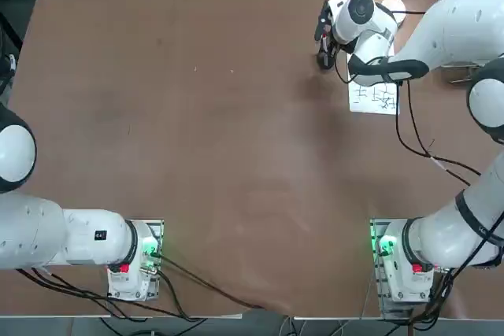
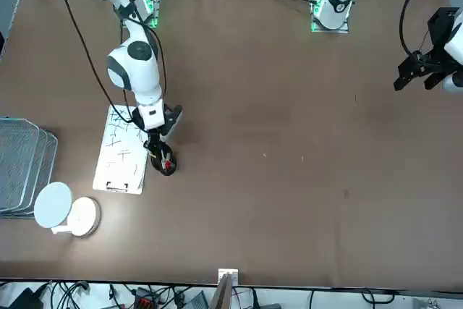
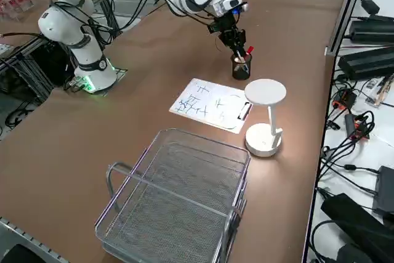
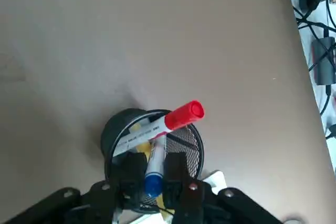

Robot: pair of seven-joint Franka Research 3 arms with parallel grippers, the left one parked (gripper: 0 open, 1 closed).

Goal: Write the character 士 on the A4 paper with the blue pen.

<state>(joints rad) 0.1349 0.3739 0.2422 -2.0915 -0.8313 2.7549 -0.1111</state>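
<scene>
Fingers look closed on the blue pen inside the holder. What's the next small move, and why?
Probably lift straight up. The right gripper is shut on the blue pen, which stands in the mesh holder beside the red-capped marker. A vertical pull should clear the rim before carrying it to the paper.

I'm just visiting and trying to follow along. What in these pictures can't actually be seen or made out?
- Lower part of the blue pen: wrist view, hidden inside the black mesh pen cup; the right gripper is shut on it.
- Most of the yellow marker: wrist view, covered by the red-capped marker.
- Characters on the A4 paper: hard to read in full in any view.
- Part of the paper: top view, hidden under the right arm.
</scene>
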